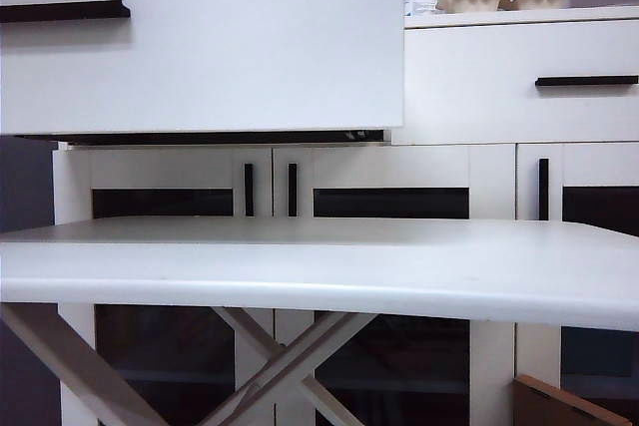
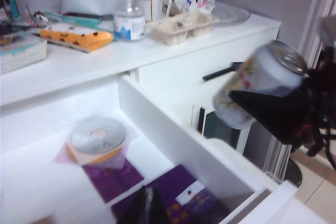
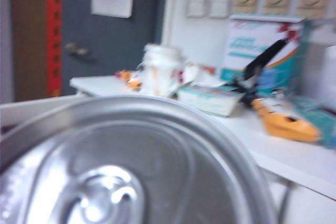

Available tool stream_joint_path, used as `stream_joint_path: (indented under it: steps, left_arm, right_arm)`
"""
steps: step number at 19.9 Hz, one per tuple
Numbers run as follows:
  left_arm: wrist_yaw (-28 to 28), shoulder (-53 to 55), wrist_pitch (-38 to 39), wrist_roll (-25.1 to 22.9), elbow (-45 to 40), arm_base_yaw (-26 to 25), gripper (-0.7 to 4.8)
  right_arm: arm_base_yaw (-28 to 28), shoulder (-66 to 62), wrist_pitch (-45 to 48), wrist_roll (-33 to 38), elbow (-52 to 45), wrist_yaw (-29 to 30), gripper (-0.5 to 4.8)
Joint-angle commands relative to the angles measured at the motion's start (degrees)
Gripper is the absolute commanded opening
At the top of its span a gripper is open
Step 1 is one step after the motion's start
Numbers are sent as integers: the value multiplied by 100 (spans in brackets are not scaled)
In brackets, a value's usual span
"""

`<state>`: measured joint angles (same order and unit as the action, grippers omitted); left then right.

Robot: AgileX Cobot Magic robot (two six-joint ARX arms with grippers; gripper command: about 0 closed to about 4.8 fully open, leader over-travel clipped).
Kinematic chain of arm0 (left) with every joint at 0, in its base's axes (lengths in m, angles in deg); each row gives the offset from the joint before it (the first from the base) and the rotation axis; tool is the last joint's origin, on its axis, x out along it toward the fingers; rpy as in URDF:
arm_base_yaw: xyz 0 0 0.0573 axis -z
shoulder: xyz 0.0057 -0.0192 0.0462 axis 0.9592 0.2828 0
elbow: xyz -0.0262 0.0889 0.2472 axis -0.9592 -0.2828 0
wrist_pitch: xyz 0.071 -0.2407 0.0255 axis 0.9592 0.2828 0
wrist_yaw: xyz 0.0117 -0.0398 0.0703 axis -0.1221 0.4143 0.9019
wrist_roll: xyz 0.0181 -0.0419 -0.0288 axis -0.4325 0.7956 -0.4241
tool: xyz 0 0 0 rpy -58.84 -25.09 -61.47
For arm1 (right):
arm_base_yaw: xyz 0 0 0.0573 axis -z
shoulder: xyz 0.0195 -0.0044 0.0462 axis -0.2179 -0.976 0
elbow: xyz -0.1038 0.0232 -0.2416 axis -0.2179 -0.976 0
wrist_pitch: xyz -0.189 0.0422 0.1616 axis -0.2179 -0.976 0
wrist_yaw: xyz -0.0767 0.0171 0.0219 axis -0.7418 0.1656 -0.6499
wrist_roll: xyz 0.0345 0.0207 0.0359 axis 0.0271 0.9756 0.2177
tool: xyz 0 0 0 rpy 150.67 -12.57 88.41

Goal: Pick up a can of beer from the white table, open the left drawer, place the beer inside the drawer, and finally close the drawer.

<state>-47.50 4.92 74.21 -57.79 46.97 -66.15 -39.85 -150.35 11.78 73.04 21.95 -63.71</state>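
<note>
The left drawer (image 1: 200, 57) stands pulled out, its front with the black bar handle (image 1: 65, 10) looming above the white table (image 1: 319, 266). In the left wrist view my right gripper (image 2: 257, 100) holds the can of beer (image 2: 247, 85) tilted in the air, beside the open drawer's side wall (image 2: 173, 140) and above the drawer's front corner. The can's silver top (image 3: 121, 171) fills the right wrist view and hides the fingers there. My left gripper (image 2: 148, 208) hangs shut and empty over the drawer's inside. Neither arm shows in the exterior view.
Inside the drawer lie a CD in a sleeve (image 2: 98, 135) and purple booklets (image 2: 184, 192). On the cabinet top stand a pump bottle (image 2: 128, 17), egg cartons (image 2: 181, 24), an orange box (image 2: 79, 38) and other clutter. The right drawer (image 1: 519, 87) is closed.
</note>
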Motion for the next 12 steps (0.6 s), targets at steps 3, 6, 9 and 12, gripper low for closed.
stream_joint_path:
  steps: [3, 6, 9, 12]
  left_arm:
    - [743, 136, 101, -457, 20, 629, -5]
    - [1080, 323, 214, -595, 20, 1067, -5]
    - [1469, 411, 269, -570, 20, 1283, -5]
    - [1471, 409, 210, -568, 48, 1303, -5]
  right_arm:
    - [-24, -686, 42, 31, 938, 433, -5]
    - [-85, -940, 31, 310, 1172, 457, -5]
    - [-291, -1104, 66, 304, 1222, 463, -5]
    - [-426, -1283, 85, 302, 1224, 483, -5]
